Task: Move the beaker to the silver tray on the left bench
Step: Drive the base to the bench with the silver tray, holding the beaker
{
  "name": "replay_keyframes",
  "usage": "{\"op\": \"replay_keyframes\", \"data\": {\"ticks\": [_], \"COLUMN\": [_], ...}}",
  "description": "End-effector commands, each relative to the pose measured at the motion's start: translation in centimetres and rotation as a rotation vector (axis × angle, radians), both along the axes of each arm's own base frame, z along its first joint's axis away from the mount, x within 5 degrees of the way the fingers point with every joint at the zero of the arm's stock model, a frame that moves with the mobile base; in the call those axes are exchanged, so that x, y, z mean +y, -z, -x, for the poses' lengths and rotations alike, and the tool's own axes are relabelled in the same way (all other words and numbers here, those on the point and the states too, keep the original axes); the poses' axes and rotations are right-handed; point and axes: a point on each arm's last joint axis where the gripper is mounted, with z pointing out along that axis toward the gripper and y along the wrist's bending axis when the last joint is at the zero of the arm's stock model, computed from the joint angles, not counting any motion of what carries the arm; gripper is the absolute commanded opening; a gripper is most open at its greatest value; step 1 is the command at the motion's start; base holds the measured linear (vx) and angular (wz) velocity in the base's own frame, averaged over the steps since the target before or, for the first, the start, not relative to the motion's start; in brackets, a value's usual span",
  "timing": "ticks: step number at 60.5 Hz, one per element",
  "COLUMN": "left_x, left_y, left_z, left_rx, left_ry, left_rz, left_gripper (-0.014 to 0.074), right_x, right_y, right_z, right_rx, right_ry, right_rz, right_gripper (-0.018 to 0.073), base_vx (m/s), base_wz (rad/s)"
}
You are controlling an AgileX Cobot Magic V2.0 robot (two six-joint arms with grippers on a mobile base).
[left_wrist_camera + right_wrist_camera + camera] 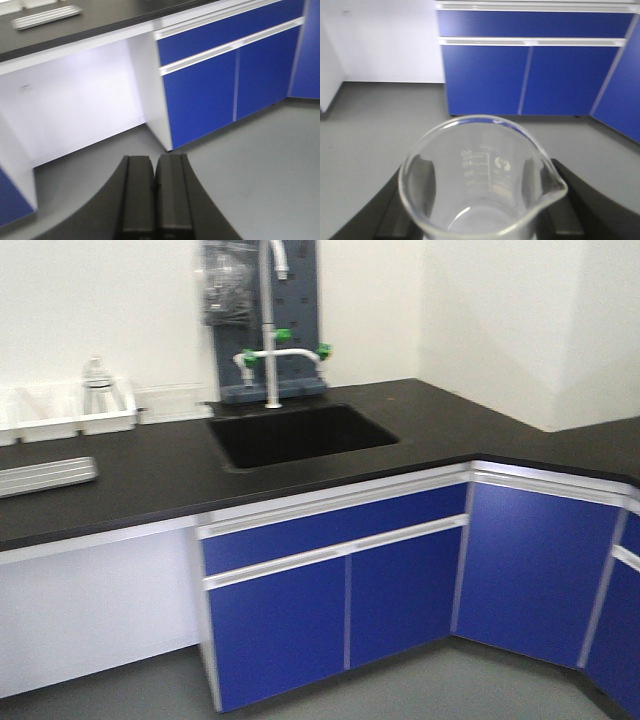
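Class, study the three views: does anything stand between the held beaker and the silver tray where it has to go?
Nothing visible does. The beaker, in the right end effector, is over open floor; the silver tray lies near the front edge of the black worktop, with white bins behind it.

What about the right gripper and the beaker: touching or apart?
Touching. Right wrist view: the right gripper has its dark fingers pressed against the beaker on both sides.
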Motion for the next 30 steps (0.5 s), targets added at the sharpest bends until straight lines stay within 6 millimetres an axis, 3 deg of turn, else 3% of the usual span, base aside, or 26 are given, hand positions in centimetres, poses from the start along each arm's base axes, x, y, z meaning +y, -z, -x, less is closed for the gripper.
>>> {"op": "replay_keyframes", "data": {"ticks": [1,30], "left_x": [-0.09,-0.09], "left_y": [-0.03,-0.03], "left_z": [-0.17,-0.17], "left_rx": [-0.062,-0.062], "left_ry": [0.011,0.011], "left_rz": [0.007,0.007], "left_gripper": [0.0001,0.0001], "right_x": [0.38,0.38], "right_y": [-1.58,-1.58], "right_z": [-0.21,-0.21], "right_rx": [-0.083,-0.083], "right_ry": [-0.034,-0.034], "right_rz": [-0.031,-0.031], "right_gripper": [-0.0011,-0.0011], "base_vx": [-0.11,-0.03], "base_wz": [0.6,0.61]}}
